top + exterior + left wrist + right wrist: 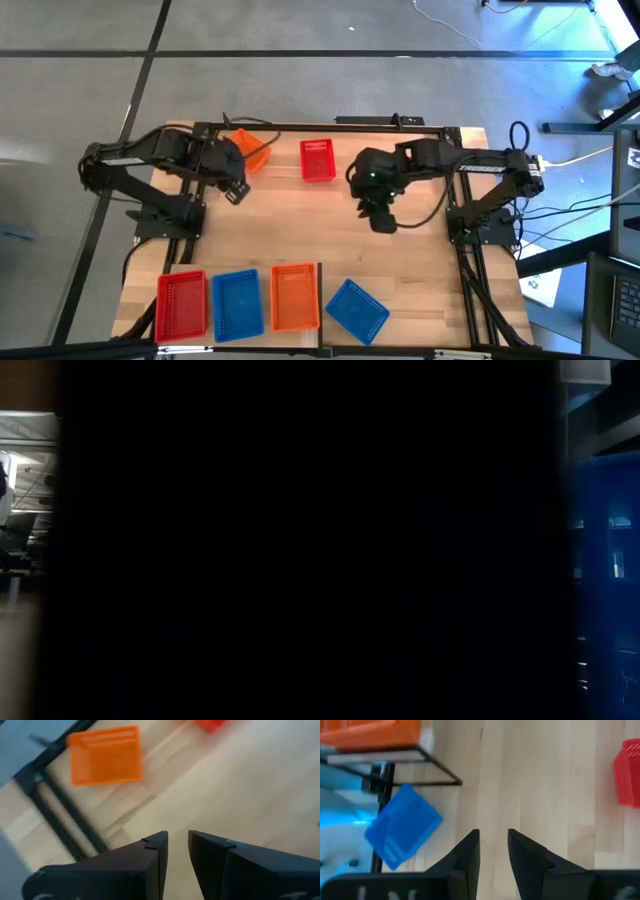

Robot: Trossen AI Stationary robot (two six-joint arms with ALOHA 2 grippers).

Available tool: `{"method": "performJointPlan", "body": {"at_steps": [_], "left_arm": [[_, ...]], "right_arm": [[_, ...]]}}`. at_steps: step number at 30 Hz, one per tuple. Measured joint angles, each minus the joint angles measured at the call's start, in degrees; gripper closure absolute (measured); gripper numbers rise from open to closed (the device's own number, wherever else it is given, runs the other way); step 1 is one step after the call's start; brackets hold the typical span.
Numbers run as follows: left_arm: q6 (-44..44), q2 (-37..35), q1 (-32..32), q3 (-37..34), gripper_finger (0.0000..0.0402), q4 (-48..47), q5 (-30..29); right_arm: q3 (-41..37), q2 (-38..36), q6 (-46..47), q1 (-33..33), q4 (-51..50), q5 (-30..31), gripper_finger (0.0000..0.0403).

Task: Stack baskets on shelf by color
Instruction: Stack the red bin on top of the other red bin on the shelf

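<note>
In the high view, a red basket, a blue basket and an orange basket stand side by side on the shelf at the table's near edge. Another blue basket lies askew on the table just right of the shelf. A tilted orange basket and a red basket sit near the far edge. My left gripper hovers near the orange one, and my right gripper hovers mid-table. Both are empty, their fingers nearly together.
A black frame borders the shelf's right end. Bare striped wood lies between the far baskets and the shelf. The low view is almost wholly dark, with something close against the camera. Cables run past the table's right side.
</note>
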Motion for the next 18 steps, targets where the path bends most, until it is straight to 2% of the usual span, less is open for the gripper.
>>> {"method": "performJointPlan", "body": {"at_steps": [4,7,12,18], "left_arm": [[-0.7,0.0,5.6,0.0,0.0335,0.0,-0.4],[-0.6,0.0,10.1,0.0,0.0335,-0.2,1.5],[4.5,0.0,14.2,0.0,0.0335,-0.2,2.8],[6.9,0.0,15.9,0.0,0.0335,-0.2,3.0]], "right_arm": [[-0.6,0.0,2.0,-2.1,6.9,2.4,0.0304],[-0.6,0.2,2.5,-4.7,9.7,2.9,0.0304],[-0.6,1.9,-6.2,-9.0,10.0,6.4,0.0304],[-0.6,8.4,-14.6,-14.3,10.3,6.4,0.0304]]}}
